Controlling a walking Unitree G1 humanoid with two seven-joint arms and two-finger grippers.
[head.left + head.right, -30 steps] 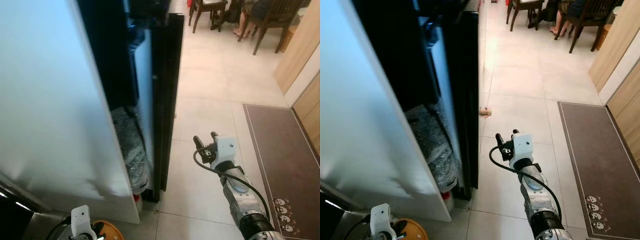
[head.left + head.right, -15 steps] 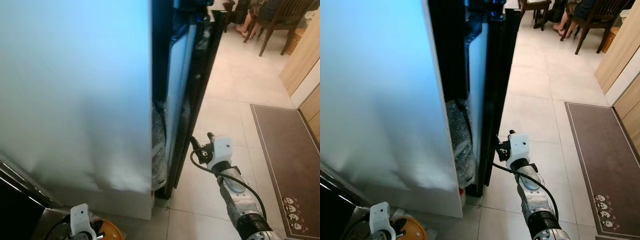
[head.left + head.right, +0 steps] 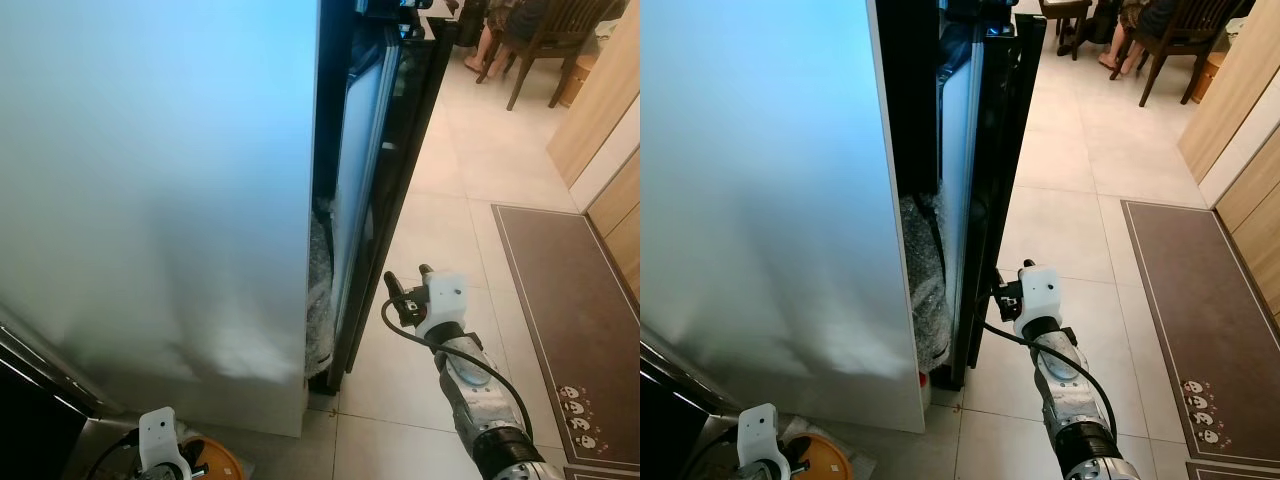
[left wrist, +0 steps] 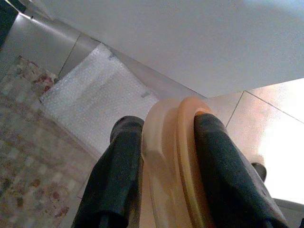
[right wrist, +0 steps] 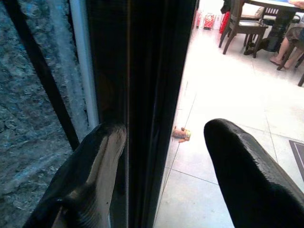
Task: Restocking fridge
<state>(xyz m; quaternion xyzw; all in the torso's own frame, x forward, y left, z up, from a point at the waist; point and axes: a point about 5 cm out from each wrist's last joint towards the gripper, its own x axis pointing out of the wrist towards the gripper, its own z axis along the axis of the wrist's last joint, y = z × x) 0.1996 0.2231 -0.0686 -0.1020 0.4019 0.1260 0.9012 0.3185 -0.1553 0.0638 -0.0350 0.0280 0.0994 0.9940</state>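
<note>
The fridge shows a broad white panel [image 3: 160, 180] on the left, with its black door [image 3: 405, 150] standing ajar beside it. Crinkled silvery wrapping [image 3: 318, 290] fills the gap low down. My right gripper [image 3: 407, 282] is open at the door's lower outer edge. In the right wrist view one finger [image 5: 107, 142] lies on the inner side of the door edge [image 5: 147, 95] and the other finger [image 5: 228, 142] on the outer side. My left gripper [image 4: 168, 123] hangs low at the bottom left, shut on a round orange container [image 4: 171, 156].
Pale tiled floor runs to the right, with a brown mat [image 3: 560, 290] along wooden cabinets [image 3: 600, 90]. Chairs and a seated person [image 3: 530, 30] are far back. A small object [image 5: 181, 134] lies on the tiles past the door. Bubble wrap [image 4: 95, 104] lies under the left arm.
The fridge door has swung across the view. My right gripper has come in from the open floor to the door's edge. The left gripper still holds the orange container.
</note>
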